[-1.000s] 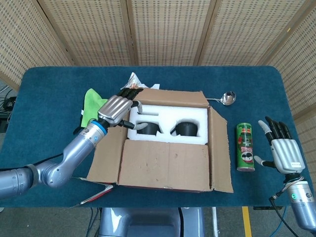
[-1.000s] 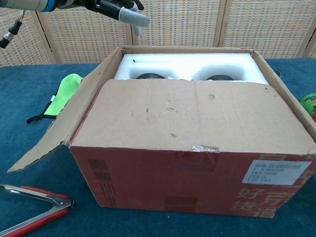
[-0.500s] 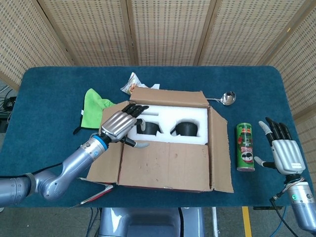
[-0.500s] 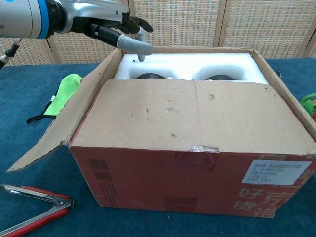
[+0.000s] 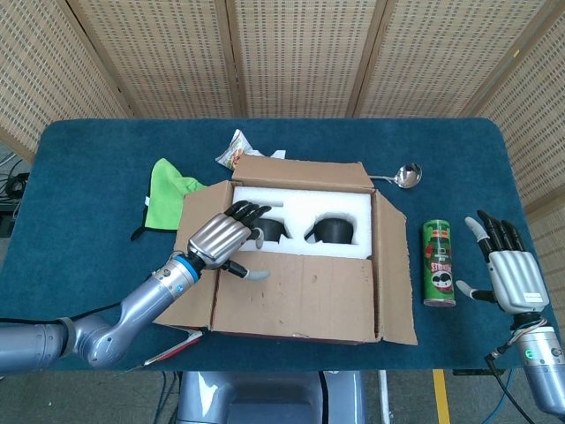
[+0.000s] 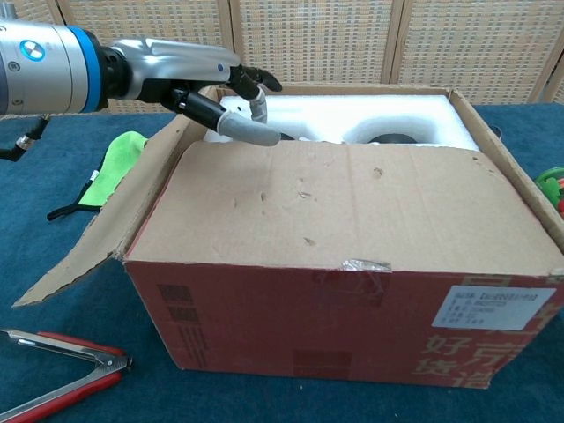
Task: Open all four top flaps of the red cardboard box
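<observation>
The red cardboard box (image 6: 352, 330) stands mid-table. Its near flap (image 5: 296, 296) (image 6: 352, 203) lies flat over the front half. The left flap (image 5: 190, 265) (image 6: 106, 229) and right flap (image 5: 395, 274) hang outward, and the far flap (image 5: 300, 172) is folded outward too. White foam (image 5: 300, 205) with two black round items shows inside. My left hand (image 5: 221, 243) (image 6: 198, 79) hovers over the box's left side, fingers spread, thumb at the near flap's far edge, holding nothing. My right hand (image 5: 510, 278) rests open at the table's right edge, away from the box.
A green can (image 5: 437, 262) lies on its side between the box and my right hand. A green cloth (image 5: 168, 190) (image 6: 110, 163) and a snack packet (image 5: 235, 147) lie left and behind the box. A ladle (image 5: 402, 175) lies behind right. Red-handled tongs (image 6: 62, 370) lie front left.
My left hand has come down and toward me, from the box's far left corner to the near flap's far edge. The flaps and my right hand have not moved.
</observation>
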